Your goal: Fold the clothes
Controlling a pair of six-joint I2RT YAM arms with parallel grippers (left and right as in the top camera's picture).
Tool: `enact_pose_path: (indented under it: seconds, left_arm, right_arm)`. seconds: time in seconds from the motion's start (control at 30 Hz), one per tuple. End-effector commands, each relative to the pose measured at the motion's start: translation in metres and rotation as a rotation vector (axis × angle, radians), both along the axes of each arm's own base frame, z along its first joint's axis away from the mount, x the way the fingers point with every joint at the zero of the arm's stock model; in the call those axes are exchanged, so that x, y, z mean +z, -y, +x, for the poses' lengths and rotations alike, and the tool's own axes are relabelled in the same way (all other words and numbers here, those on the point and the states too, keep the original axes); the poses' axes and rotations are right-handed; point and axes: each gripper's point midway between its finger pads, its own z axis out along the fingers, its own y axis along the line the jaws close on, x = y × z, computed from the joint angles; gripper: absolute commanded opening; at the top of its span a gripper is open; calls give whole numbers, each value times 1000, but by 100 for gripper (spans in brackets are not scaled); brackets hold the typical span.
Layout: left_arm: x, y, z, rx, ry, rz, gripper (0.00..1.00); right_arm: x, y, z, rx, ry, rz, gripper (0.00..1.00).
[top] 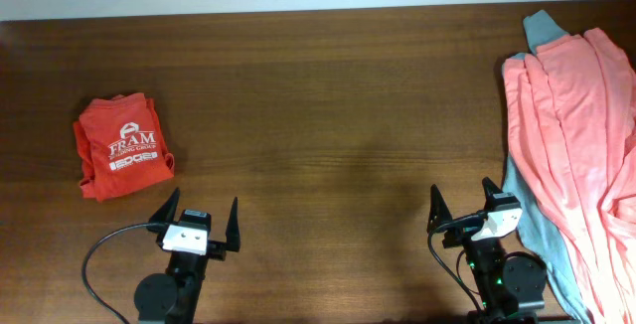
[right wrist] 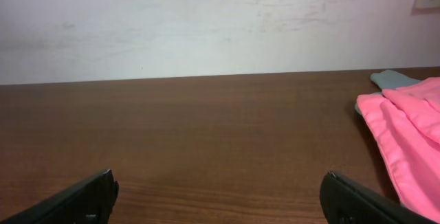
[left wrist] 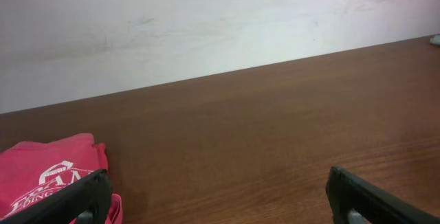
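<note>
The salmon-pink long-sleeved top (top: 576,135) lies crumpled along the right edge of the table, on top of a pale grey-blue garment (top: 542,28). It also shows at the right of the right wrist view (right wrist: 405,135). My right gripper (top: 462,203) is open and empty near the front edge, just left of the top; its fingers show in its wrist view (right wrist: 220,196). My left gripper (top: 202,213) is open and empty at the front left (left wrist: 216,196).
A folded darker red shirt with white "FRAM" print (top: 119,145) lies at the left, just beyond my left gripper (left wrist: 41,176). The brown wooden table (top: 328,115) ends at a white wall at the back.
</note>
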Motion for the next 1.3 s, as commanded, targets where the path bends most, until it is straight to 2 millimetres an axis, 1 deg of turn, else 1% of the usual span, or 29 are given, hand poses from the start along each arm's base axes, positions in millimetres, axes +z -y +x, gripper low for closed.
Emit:
enact_pose_path:
  seconds: [0.0,0.37,0.4,0.43,0.53,0.57,0.63,0.77,0.8,0.87,0.93,1.0,1.13,1.23,1.27]
  left_arm:
    - [0,5,-1,-25,4,11,99]
    - [-1,5,-1,-25,2,11,99]
    - [-1,5,-1,-25,2,11,99]
    - [-1,5,-1,-25,2,11,99]
    - [2,5,-2,-23,-8,-17,99]
    - [4,4,-4,-22,-20,-35,99]
    - [10,4,-7,-20,-48,-43,100]
    - [22,3,-8,-14,-96,-38,99]
    - [26,3,-7,-12,-111,-37,99]
    - [38,3,-4,-12,-147,-35,99]
    - [52,3,2,-8,-206,-30,99]
    - [59,4,8,-6,-268,-26,99]
    - [64,4,18,-2,-437,-13,99]
    - [59,5,22,-1,-565,-3,100]
    - [59,5,22,0,-581,-3,99]
  right_arm:
    - [0,-1,-1,9,3,5,99]
    - [-1,-3,-1,19,1,10,99]
    - [0,-4,-1,23,-1,23,99]
    - [0,-4,-1,20,-10,83,99]
    - [0,-4,-2,19,-22,96,99]
    - [3,-4,-3,18,-26,95,99]
    - [17,-2,-6,9,-17,95,99]
    - [52,15,-15,-91,-25,88,99]
    - [56,18,-16,-106,-29,86,98]
    - [74,28,-19,-162,-65,78,99]
    - [86,32,-19,-191,-131,66,99]
    - [93,35,-15,-212,-205,55,99]
    - [93,42,-2,-259,-388,17,99]
    - [85,44,10,-269,-548,-37,99]
    - [83,44,13,-266,-584,-53,99]
